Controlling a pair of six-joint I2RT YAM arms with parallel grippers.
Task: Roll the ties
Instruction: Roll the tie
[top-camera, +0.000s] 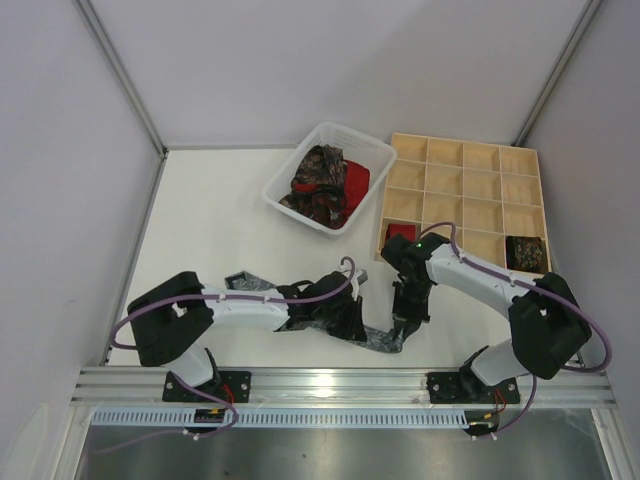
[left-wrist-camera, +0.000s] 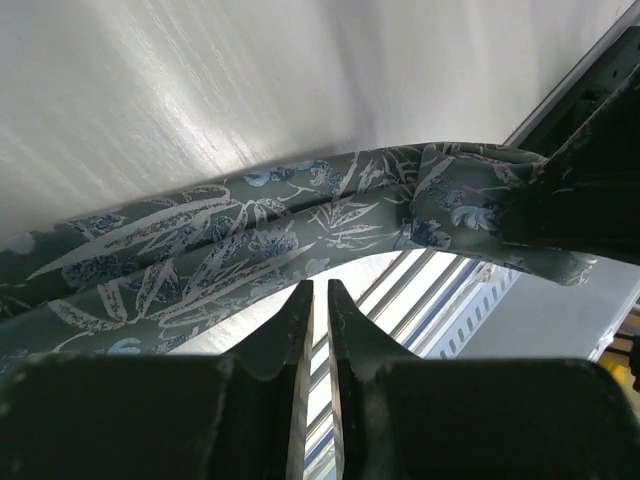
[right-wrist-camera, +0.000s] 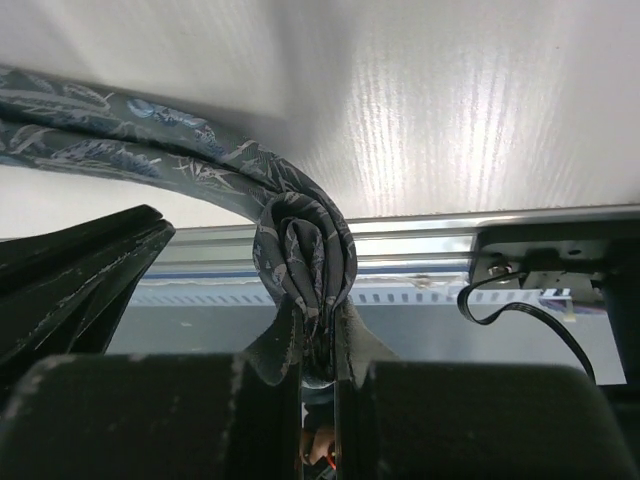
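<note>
A grey leaf-patterned tie (top-camera: 382, 343) lies along the near edge of the table between the two arms. My right gripper (top-camera: 405, 320) points down at its right end. In the right wrist view it (right-wrist-camera: 320, 300) is shut on a small tight roll of that tie (right-wrist-camera: 305, 245), and the rest of the strip trails off to the left. My left gripper (top-camera: 352, 320) sits close beside it. In the left wrist view its jaws (left-wrist-camera: 317, 288) stand almost together with only a thin slit between them and nothing in it. The tie (left-wrist-camera: 250, 235) runs across just beyond the tips.
A white basket (top-camera: 293, 160) at the back holds a dark paisley tie (top-camera: 318, 185) and a red one (top-camera: 355, 180). The wooden grid tray (top-camera: 463, 168) at the back right holds a dark rolled tie (top-camera: 526, 252). The metal rail (top-camera: 340, 382) runs along the near edge.
</note>
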